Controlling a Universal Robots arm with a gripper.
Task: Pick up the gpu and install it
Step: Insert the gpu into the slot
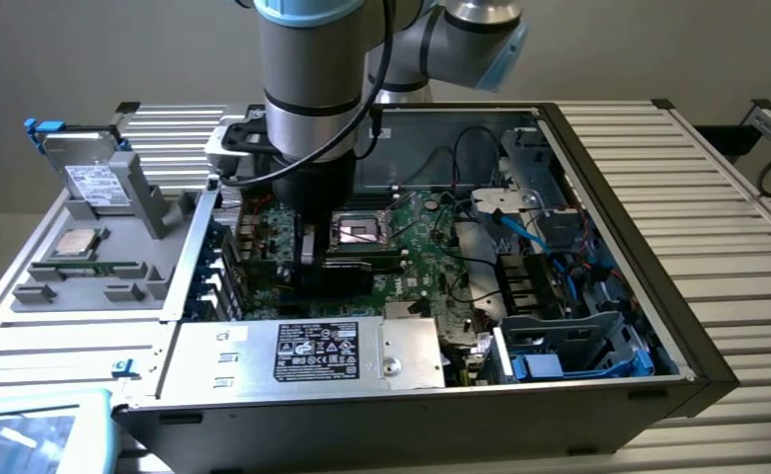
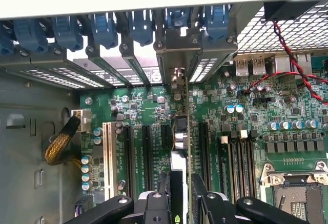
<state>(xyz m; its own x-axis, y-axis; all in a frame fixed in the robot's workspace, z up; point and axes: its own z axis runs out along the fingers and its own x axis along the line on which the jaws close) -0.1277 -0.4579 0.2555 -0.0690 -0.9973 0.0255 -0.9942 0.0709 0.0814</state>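
Your claw (image 2: 179, 183) pinches the gpu (image 2: 180, 131), a thin expansion card seen edge-on and upright between the two black fingers. Its metal bracket end points towards the row of blue plastic latches (image 2: 102, 29) at the case's rear. The card stands over the black expansion slots of the large green motherboard (image 2: 143, 111), either seated in one or just above it; you cannot tell which. Treat it as light and stiff but fragile. Hold it by the board's upper edge, as the fingers sit now, away from the contact edge, and expect it to bind if it tilts. The black-and-white label (image 1: 317, 351) on the silver power supply box at the near side and the sticker on the silver drive (image 1: 93, 183) at the exterior view's left both carry print you cannot read.
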